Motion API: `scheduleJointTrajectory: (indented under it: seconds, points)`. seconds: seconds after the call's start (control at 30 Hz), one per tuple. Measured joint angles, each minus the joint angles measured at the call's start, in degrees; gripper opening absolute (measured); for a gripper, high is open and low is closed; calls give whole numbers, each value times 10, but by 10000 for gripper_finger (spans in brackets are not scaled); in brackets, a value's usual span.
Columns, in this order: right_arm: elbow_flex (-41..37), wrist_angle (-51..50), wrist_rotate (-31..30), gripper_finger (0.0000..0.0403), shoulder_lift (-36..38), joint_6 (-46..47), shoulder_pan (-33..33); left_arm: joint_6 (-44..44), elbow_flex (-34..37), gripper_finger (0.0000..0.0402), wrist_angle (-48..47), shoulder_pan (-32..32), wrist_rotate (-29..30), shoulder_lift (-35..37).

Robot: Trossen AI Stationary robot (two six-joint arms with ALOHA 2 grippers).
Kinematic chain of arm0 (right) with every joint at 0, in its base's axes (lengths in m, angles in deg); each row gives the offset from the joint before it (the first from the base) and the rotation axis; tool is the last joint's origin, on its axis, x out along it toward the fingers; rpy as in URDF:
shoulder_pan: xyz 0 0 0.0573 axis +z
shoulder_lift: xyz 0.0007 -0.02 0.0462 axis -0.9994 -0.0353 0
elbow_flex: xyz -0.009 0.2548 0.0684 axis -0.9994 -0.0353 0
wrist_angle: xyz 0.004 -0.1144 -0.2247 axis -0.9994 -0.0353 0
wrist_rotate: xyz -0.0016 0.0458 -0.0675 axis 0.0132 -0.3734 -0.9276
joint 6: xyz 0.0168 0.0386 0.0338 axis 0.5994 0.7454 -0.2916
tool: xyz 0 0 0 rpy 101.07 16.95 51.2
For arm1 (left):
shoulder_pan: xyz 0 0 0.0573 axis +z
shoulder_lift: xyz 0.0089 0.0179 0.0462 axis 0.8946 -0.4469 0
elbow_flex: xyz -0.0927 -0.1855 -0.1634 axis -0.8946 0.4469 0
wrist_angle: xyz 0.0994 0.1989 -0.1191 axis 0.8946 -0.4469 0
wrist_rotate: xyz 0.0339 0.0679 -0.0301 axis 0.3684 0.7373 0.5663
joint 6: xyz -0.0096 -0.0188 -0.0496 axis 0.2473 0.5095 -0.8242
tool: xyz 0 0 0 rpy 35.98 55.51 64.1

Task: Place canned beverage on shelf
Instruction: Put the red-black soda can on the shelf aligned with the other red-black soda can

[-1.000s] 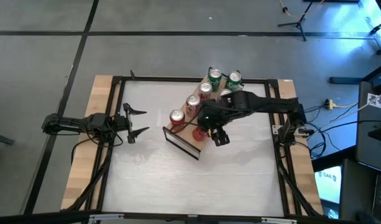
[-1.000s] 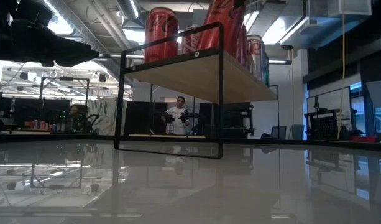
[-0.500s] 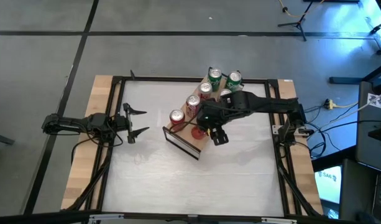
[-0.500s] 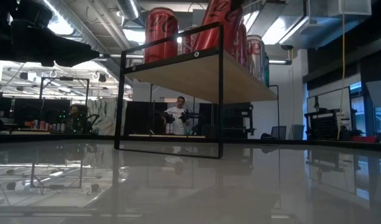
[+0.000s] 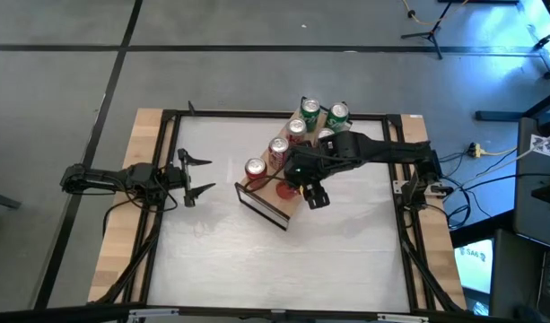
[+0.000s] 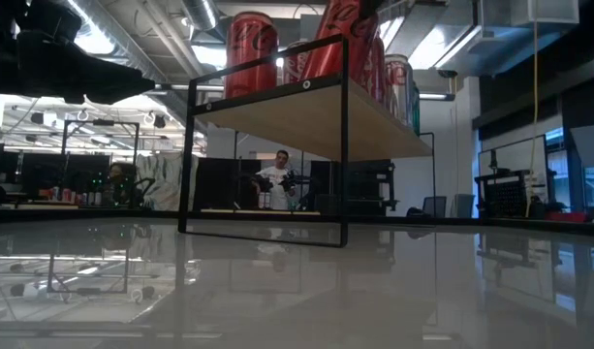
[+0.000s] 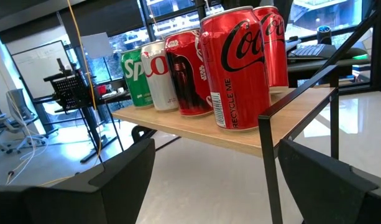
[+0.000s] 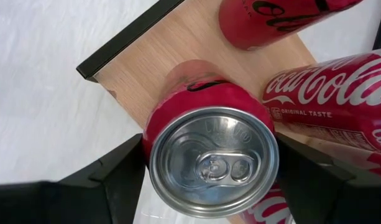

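At the near end of the shelf (image 5: pixel 273 190), the right gripper (image 8: pixel 209 177) stands directly over a red cola can (image 8: pixel 210 149), its two dark fingers (image 8: pixel 109 180) set wide on either side of the can's upper body, apparently in contact with it just below the rim. From the low view the can (image 6: pixel 340 44) leans slightly on the light-wood board, at the corner by the dark metal end frame (image 6: pixel 267 136), so it appears not yet squarely seated. Beside it stand another red can (image 5: pixel 255 169) and a row of further cans (image 5: pixel 288 135) running toward the far end, the last of them green (image 5: pixel 337 115). The left gripper (image 5: pixel 196 175) waits near the table's left edge, well apart from the shelf, fingers spread and empty. Judged from its look, the can is a rigid thin-walled cylinder, probably full and so fairly weighty for its size; its smooth painted metal would be slippery, and a hard squeeze could dent it. The sensible hold is across the body below the rim, as here, with the fingers on opposite sides, and the can kept upright so that its base meets the board flat. Neighbours stand close, leaving little room for the fingers to open.
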Motion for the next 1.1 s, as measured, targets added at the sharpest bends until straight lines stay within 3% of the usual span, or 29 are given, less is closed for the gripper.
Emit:
scheduleJointTrajectory:
  seconds: [1.1]
  points:
    - [0, 0, 21, 301, 0, 0, 0, 0, 0, 330, 0, 0, 0, 0]
